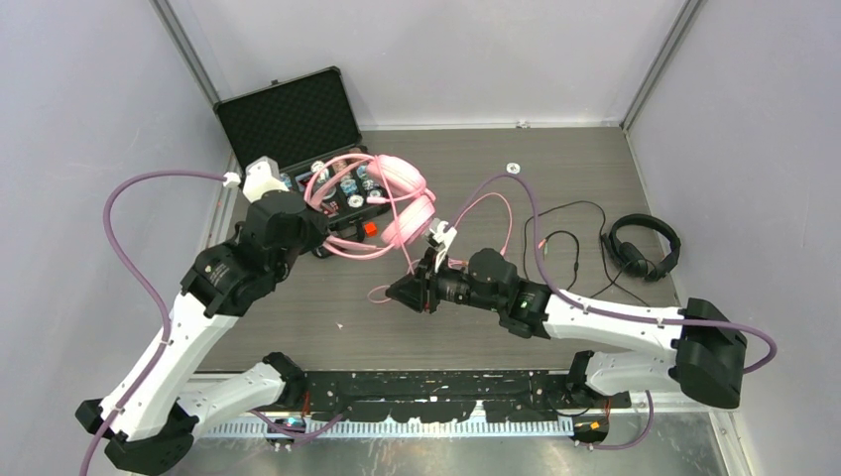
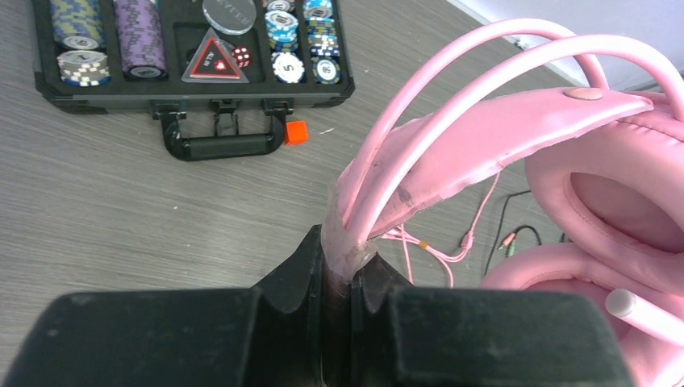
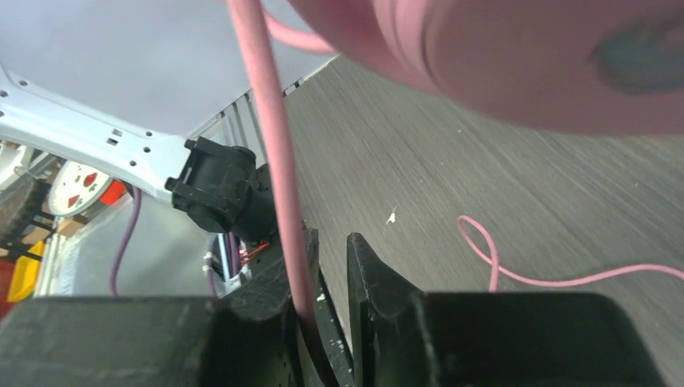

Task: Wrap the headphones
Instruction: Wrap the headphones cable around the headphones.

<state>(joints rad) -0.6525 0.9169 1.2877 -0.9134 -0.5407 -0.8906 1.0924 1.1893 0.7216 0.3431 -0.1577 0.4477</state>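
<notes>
The left tool (image 2: 339,266) clamps the stiff headband of the glossy pink over-ear headphones (image 1: 397,180), upper centre overhead; the right tool (image 3: 331,274), narrowly parted, straddles their thin pink cable (image 3: 270,121), which we judge limp and slippery.

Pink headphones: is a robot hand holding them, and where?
Yes. The left gripper is shut on the middle of the headband. The right gripper is open, and the cable runs loose between its fingers.
</notes>
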